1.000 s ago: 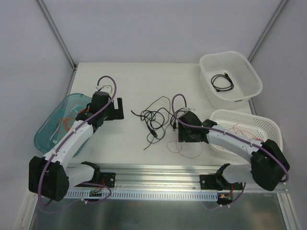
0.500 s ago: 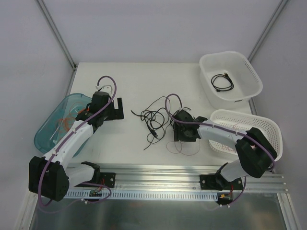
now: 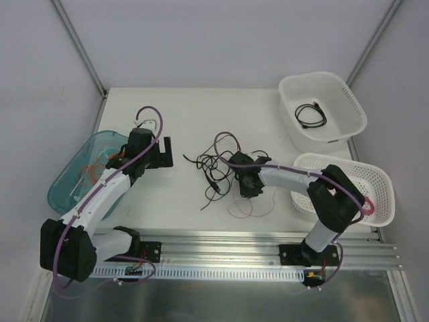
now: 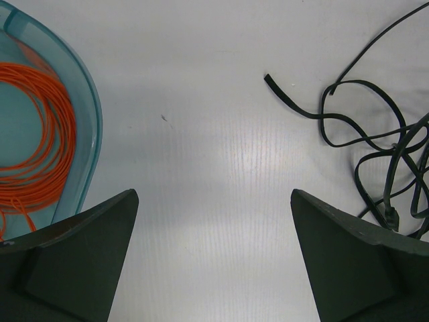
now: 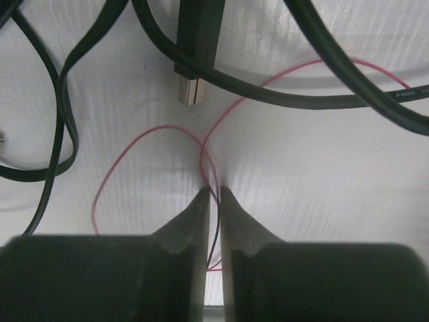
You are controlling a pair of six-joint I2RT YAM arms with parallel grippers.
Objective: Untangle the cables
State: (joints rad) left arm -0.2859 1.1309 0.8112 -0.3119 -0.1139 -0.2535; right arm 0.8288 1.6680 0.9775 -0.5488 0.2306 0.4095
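Now right claw [image 5: 212, 193] shifted left, pinched on red wire [image 5: 161, 127] of cables [image 3: 216, 164]; left claw [image 4: 213, 201] wide, unmoved.

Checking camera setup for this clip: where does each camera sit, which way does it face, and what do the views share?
Top external: above and behind the bases, looking down on the table; both arms, left pincer and right pincer show.
Left wrist: facing down at the table, own wide-open fingers in the bottom corners, teal tub left.
Right wrist: close over the table, own fingers pinching a red wire.
Shared: black cables in all three; red wire in top and right wrist.
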